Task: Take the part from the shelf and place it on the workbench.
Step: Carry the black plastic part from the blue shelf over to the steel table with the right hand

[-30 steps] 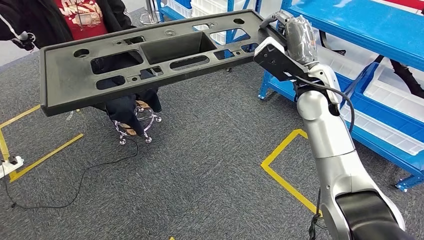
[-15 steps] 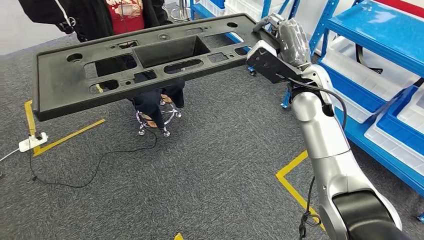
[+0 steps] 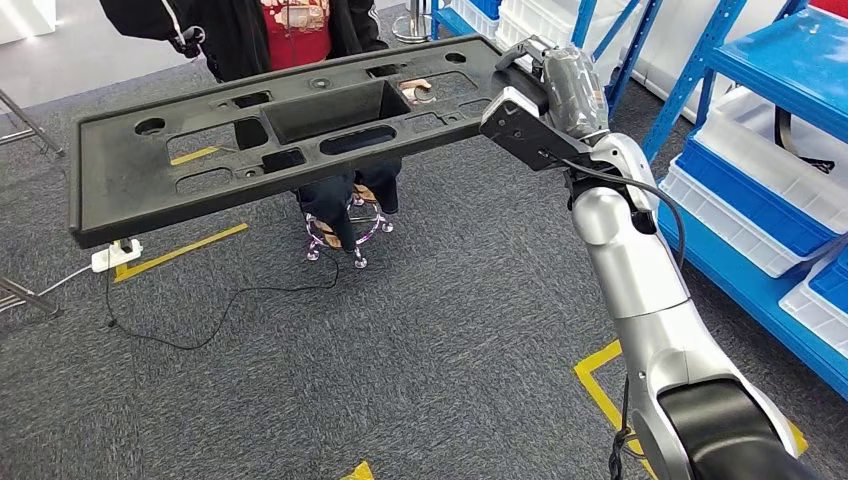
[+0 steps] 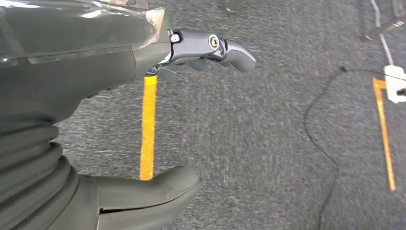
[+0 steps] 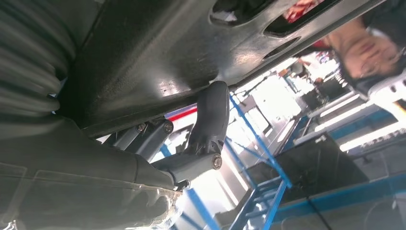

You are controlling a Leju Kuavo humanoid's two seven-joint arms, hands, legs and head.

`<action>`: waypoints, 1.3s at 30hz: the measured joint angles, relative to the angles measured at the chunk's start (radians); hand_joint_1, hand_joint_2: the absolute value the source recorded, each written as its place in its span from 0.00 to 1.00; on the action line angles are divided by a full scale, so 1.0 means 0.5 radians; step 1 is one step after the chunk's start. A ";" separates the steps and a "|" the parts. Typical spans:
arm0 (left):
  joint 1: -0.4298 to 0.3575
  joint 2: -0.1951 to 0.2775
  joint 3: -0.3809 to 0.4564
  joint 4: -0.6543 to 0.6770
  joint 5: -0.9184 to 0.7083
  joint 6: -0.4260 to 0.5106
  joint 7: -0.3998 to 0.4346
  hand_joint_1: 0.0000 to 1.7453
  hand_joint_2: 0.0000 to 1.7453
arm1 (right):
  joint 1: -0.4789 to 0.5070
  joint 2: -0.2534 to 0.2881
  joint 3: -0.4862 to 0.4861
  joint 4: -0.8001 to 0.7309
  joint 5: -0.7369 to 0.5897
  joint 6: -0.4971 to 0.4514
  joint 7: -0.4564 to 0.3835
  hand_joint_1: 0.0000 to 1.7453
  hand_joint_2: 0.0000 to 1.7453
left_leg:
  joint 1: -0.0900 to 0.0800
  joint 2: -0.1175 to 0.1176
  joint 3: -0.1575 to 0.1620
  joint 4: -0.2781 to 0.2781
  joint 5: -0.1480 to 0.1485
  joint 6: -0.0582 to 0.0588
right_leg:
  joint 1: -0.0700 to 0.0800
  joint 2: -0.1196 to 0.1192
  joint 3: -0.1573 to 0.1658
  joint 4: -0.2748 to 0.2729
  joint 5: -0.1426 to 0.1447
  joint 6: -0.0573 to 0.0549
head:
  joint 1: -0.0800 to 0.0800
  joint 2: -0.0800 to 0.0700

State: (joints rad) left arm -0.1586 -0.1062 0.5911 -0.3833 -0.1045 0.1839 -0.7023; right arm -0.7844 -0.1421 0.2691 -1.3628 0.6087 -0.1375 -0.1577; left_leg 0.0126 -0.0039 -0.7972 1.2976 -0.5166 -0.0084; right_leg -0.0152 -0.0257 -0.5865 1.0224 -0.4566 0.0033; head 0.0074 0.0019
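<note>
Hanging over grey carpet (image 4: 268, 143), the left hand (image 4: 95, 120) holds nothing; thumb and fingers (image 4: 225, 48) stand apart, a yellow tape line (image 4: 148, 129) between them on the floor. Right hand (image 3: 565, 85) grips the right end of the part (image 3: 270, 140), a long black panel with cut-outs, carried level in the air. Head view shows fingers reaching over the part's edge; right wrist view shows fingers (image 5: 210, 120) curled over the part's edge, onto its top side. Beneath the part a stool (image 3: 345, 225) and a cable (image 3: 230, 300) show partly. A person (image 3: 260, 30), cut off at the top edge, sits just beyond. Blue shelves (image 3: 780, 130) with white bins rise at right.
</note>
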 joint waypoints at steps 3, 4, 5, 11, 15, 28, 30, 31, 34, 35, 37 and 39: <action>0.000 0.004 -0.002 0.006 0.000 0.000 0.000 0.00 1.00 | 0.001 0.011 0.005 0.011 0.002 -0.003 -0.003 1.00 1.00 | -0.010 0.043 0.149 -0.287 0.151 0.029 | 0.012 -0.050 0.009 0.000 -0.008 -0.006 | 0.000 0.000; -0.002 0.006 -0.002 0.006 0.000 0.000 0.000 0.00 1.00 | -0.001 0.013 0.005 0.012 0.002 -0.004 -0.004 1.00 1.00 | -0.021 0.077 0.218 -0.415 0.191 0.043 | 0.021 -0.065 0.011 0.000 -0.013 -0.002 | 0.001 0.000; -0.005 0.009 -0.003 0.006 0.000 0.000 0.000 0.00 1.00 | -0.003 0.014 0.006 0.014 0.002 -0.006 -0.005 1.00 1.00 | -0.034 0.102 0.267 -0.504 0.212 0.055 | 0.025 -0.080 0.013 -0.001 -0.017 0.002 | 0.001 0.000; -0.013 0.011 -0.008 0.009 -0.001 0.002 0.000 0.00 1.00 | 0.001 0.016 0.007 0.022 0.013 -0.020 -0.011 1.00 1.00 | -0.042 0.031 0.331 -0.600 0.240 0.110 | 0.028 -0.045 -0.035 0.117 -0.094 0.038 | 0.005 0.000; -0.020 0.005 -0.017 0.020 -0.003 0.004 0.000 0.00 1.00 | 0.027 0.004 0.004 0.025 0.016 -0.024 -0.014 1.00 1.00 | -0.036 -0.059 0.335 -0.605 0.244 0.120 | 0.009 0.044 -0.270 0.553 -0.233 0.045 | 0.009 0.000; 0.009 0.009 -0.019 0.041 0.031 0.030 0.000 0.00 1.00 | 0.004 -0.017 0.002 0.029 -0.022 -0.018 -0.042 1.00 1.00 | -0.014 -0.035 0.129 -0.221 0.051 0.009 | -0.010 0.029 -0.006 -0.005 0.007 0.011 | -0.005 0.000; 0.010 0.008 -0.019 0.043 0.046 0.031 0.000 0.00 1.00 | -0.017 -0.017 0.008 0.030 -0.033 -0.012 -0.042 1.00 1.00 | -0.005 -0.007 0.015 -0.007 -0.018 0.002 | 0.002 -0.004 -0.003 -0.004 0.002 0.002 | -0.005 0.000; 0.011 0.006 -0.019 0.043 0.052 0.031 0.000 0.00 1.00 | -0.029 -0.016 0.013 0.031 -0.038 -0.009 -0.041 1.00 1.00 | -0.004 -0.002 0.005 0.005 -0.003 0.003 | 0.006 -0.021 -0.002 -0.004 0.000 -0.001 | -0.005 0.000; 0.011 0.008 -0.019 0.044 0.064 0.033 0.000 0.00 1.00 | -0.067 -0.011 0.027 0.032 -0.048 -0.002 -0.039 1.00 1.00 | -0.015 0.062 0.183 -0.336 0.160 0.028 | 0.018 -0.069 0.011 -0.004 -0.011 -0.002 | -0.004 0.000; 0.009 0.010 -0.019 0.044 0.065 0.033 0.000 0.00 1.00 | -0.080 -0.011 0.029 0.033 -0.049 -0.002 -0.038 1.00 1.00 | -0.026 0.091 0.248 -0.450 0.195 0.039 | 0.025 -0.084 0.014 -0.003 -0.017 0.003 | -0.003 0.000; 0.006 0.012 -0.019 0.043 0.067 0.033 0.000 0.00 1.00 | -0.096 -0.012 0.034 0.036 -0.051 -0.001 -0.036 1.00 1.00 | -0.049 0.113 0.299 -0.540 0.203 0.059 | 0.034 -0.116 0.017 -0.003 -0.025 0.017 | -0.002 0.000; 0.009 0.015 -0.019 0.043 0.073 0.034 0.000 0.00 1.00 | -0.102 -0.010 0.040 0.039 -0.052 0.001 -0.033 1.00 1.00 | -0.051 0.071 0.307 -0.558 0.215 0.082 | 0.035 -0.143 0.017 -0.004 -0.034 0.034 | -0.001 0.000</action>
State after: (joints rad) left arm -0.1540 -0.0988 0.5818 -0.3617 -0.0678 0.2008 -0.7023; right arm -0.8354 -0.1469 0.2893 -1.3435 0.5827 -0.1371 -0.1740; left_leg -0.0131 0.0316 -0.6436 1.0188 -0.4090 0.0328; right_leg 0.0025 -0.0970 -0.5782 1.0205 -0.4734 0.0203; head 0.0068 0.0019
